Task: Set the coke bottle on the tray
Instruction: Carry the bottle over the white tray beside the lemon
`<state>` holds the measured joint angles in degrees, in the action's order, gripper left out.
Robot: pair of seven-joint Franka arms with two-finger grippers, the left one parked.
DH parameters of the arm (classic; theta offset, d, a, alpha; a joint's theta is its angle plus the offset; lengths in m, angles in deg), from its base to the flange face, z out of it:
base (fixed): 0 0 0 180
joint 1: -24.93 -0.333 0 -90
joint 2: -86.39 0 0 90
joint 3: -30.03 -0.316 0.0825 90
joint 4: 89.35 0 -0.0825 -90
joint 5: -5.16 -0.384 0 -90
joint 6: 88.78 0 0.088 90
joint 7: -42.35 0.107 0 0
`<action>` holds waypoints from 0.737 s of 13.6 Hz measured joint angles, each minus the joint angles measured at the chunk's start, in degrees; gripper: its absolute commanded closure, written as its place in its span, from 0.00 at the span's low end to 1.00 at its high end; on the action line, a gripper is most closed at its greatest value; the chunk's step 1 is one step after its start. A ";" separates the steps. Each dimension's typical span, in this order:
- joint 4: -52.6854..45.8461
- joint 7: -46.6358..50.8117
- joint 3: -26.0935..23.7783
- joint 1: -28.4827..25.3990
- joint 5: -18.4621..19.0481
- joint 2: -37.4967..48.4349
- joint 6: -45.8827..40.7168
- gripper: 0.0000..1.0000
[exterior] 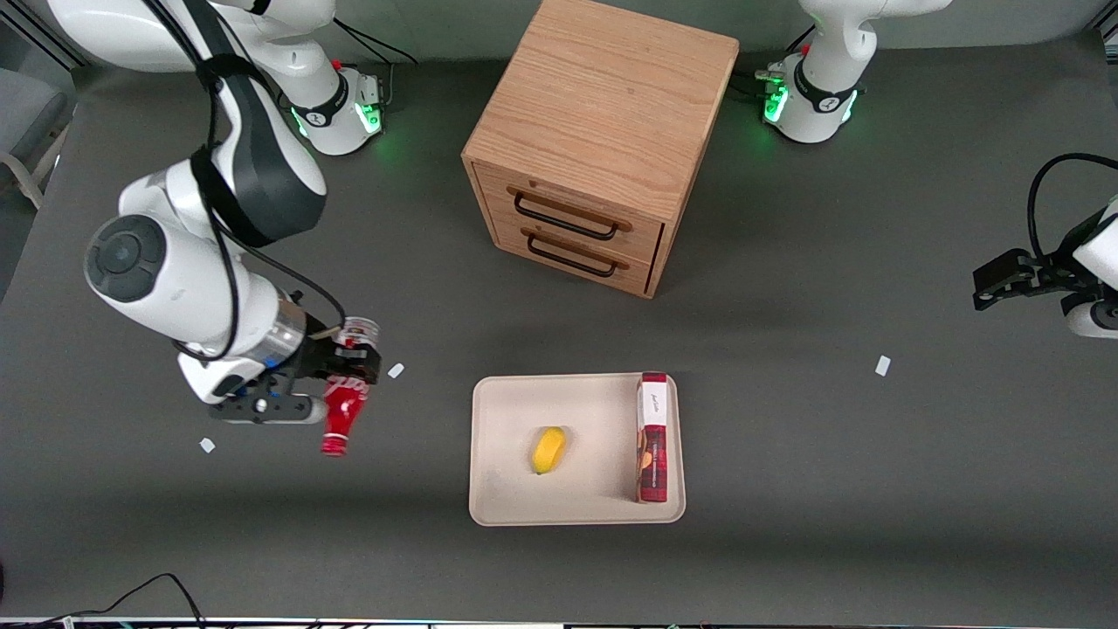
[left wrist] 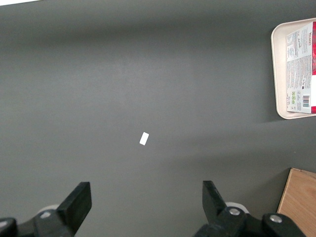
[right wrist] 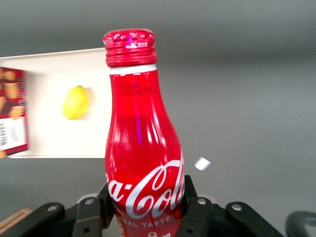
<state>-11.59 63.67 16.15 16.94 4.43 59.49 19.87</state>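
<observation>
The claw (exterior: 348,374) hangs above the dark grey table (exterior: 786,489) toward the working arm's end, clamped around the body of the coke bottle (exterior: 342,411). In the wrist view its fingers (right wrist: 193,207) press the red bottle (right wrist: 140,148) on both sides near the white script. The bottle is off the table, its red cap pointing toward the front camera and its base end at the claw.

The tray (exterior: 507,489) lies well apart from the claw, sideways toward the middle of the table. On it rest a small yellow fruit (exterior: 548,449) and, at the edge farthest from the claw, a red-and-white box (exterior: 652,437). A wooden drawer cabinet (exterior: 594,140) with two dark handles stands farther from the front camera than the tray.

Small white tags dot the matte surface: one (exterior: 396,370) just beside the claw, another (exterior: 207,445) near it, a third (exterior: 882,365) toward the parked arm's end.
</observation>
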 measured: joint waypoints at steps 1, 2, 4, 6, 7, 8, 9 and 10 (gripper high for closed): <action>-3.27 0.00 -1.93 -0.16 0.00 -3.72 0.07 1.00; -6.47 0.00 -3.75 -0.49 0.00 -8.21 0.62 1.00; -10.90 0.93 -5.20 -2.00 0.00 -17.14 5.25 1.00; -12.93 3.19 -5.33 -3.10 0.00 -24.42 10.16 1.00; -13.43 4.21 -5.34 -3.36 0.00 -27.15 12.39 1.00; -13.68 5.58 -5.37 -3.59 0.00 -29.22 14.65 1.00; -13.96 6.68 -5.38 -3.85 0.03 -30.93 16.60 1.00; -14.24 7.36 -5.39 -4.10 0.13 -32.36 18.26 1.00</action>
<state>-25.82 71.03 10.76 12.84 4.56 27.13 38.13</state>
